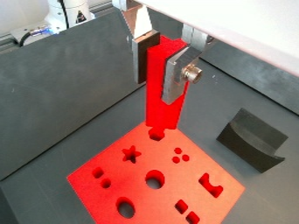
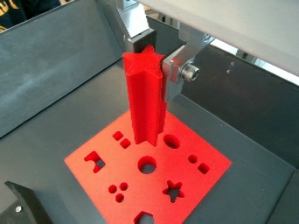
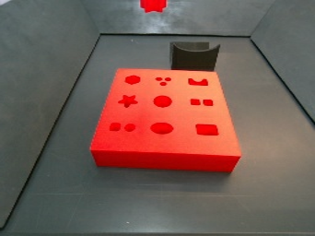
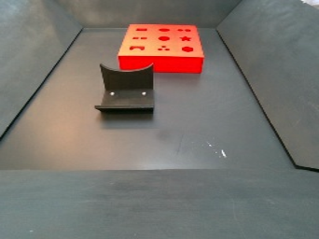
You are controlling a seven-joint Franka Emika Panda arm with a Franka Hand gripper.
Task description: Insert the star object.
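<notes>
My gripper (image 1: pixel 158 77) is shut on the star object (image 1: pixel 159 105), a slim matte red peg with a star-shaped cross-section, seen end-on in a wrist view (image 2: pixel 142 92). The peg hangs upright well above the flat red block (image 1: pixel 158 184) with shaped holes. The star-shaped hole (image 1: pixel 131 155) lies a little to one side of the peg's lower end; it also shows in a wrist view (image 2: pixel 176 188) and a side view (image 3: pixel 127 101). In a side view only the peg's lower tip (image 3: pixel 154 5) shows at the frame's edge, above the block (image 3: pixel 167 115); the gripper is out of that frame.
The dark fixture (image 3: pixel 193 53) stands on the floor just beyond the block, also seen in a side view (image 4: pixel 125 89) and a wrist view (image 1: pixel 254 138). Dark sloping walls (image 3: pixel 50 101) enclose the floor on all sides. The block (image 4: pixel 162 45) sits near one wall.
</notes>
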